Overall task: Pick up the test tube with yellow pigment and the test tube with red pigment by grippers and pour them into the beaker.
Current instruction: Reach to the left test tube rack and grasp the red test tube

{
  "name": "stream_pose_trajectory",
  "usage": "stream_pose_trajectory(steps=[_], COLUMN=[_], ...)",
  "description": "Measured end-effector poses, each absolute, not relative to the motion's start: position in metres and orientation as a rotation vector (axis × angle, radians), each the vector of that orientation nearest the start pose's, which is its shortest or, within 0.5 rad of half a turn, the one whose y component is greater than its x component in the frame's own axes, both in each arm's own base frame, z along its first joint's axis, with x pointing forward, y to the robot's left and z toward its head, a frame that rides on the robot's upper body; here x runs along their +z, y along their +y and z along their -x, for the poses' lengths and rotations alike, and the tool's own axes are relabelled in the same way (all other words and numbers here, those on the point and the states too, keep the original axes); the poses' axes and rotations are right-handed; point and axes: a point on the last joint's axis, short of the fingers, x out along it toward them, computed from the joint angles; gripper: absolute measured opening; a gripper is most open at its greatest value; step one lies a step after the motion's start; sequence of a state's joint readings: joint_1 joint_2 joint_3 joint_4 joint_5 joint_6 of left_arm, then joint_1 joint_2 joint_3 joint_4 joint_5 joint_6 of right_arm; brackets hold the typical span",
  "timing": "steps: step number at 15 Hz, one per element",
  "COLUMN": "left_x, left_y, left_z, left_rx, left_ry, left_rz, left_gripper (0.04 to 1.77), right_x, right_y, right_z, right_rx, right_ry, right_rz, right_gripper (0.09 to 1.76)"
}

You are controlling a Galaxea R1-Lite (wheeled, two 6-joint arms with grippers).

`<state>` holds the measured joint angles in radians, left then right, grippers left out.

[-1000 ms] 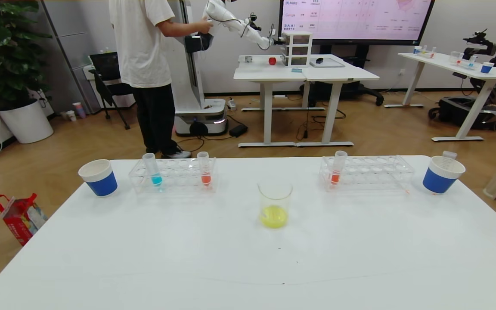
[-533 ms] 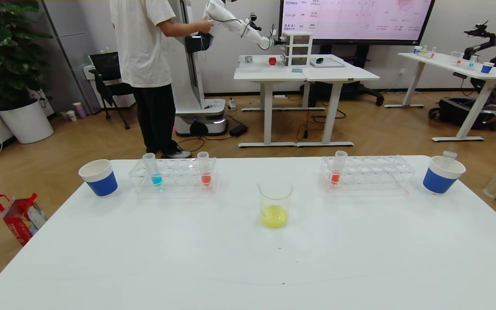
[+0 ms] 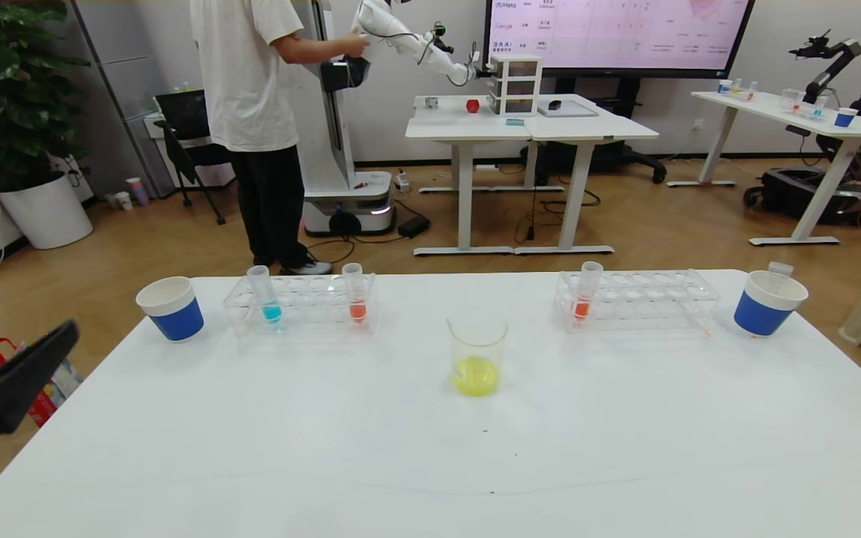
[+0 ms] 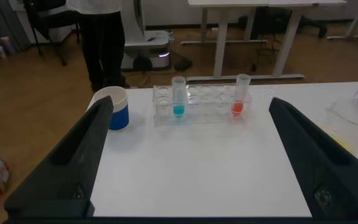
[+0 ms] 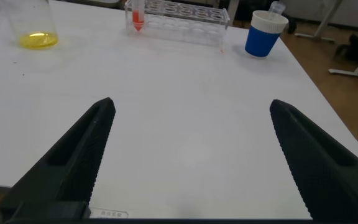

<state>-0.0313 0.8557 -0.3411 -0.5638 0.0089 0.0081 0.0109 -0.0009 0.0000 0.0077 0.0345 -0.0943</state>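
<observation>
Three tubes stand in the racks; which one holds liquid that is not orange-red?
The cyan-blue tube, at the outer end of the left rack nearest the left paper cup. The left rack's other tube and the right rack's tube both hold orange-red.

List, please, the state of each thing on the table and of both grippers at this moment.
Beaker: upright, yellow liquid at the bottom.
Left rack: holds two upright tubes.
Blue tube: upright in left rack.
Red tube, left rack: upright, not picked up.
Red tube, right rack: upright, not picked up.
Right cup: upright, an empty tube inside.
Left cup: upright.
Left gripper: open, empty.
Right gripper: open, empty.
</observation>
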Motion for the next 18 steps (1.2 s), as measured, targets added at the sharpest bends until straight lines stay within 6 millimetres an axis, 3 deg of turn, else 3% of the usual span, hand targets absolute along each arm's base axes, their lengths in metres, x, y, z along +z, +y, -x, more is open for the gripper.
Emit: stream_pose_trajectory(steps=[3, 7, 12, 15, 18], left_x=[0.205, 0.177, 0.133, 0.102, 0.090], left_y=[-0.017, -0.072, -0.123, -0.137, -0.148], left_z=[-0.155, -0.206, -0.244, -0.262, -0.278], left_rx=[0.015, 0.012, -0.011, -0.014, -0.018], left_ry=[-0.047, -0.020, -0.013, 0.033, 0.044], left_rz=[0.029, 0.051, 0.052, 0.031, 0.026], left_gripper=[1.75, 1.75, 1.75, 1.75, 1.75], right_x=[0.075, 0.075, 0.075, 0.075, 0.075], right_y=[0.001, 0.001, 0.001, 0.001, 0.001], right_z=[0.023, 0.023, 0.023, 0.023, 0.023], right_rx=[0.046, 0.046, 0.046, 0.046, 0.046], right_ry=[0.005, 0.005, 0.005, 0.004, 0.005], right_rz=[0.094, 0.094, 0.094, 0.094, 0.094], right_gripper=[1.74, 1.74, 1.74, 1.74, 1.74])
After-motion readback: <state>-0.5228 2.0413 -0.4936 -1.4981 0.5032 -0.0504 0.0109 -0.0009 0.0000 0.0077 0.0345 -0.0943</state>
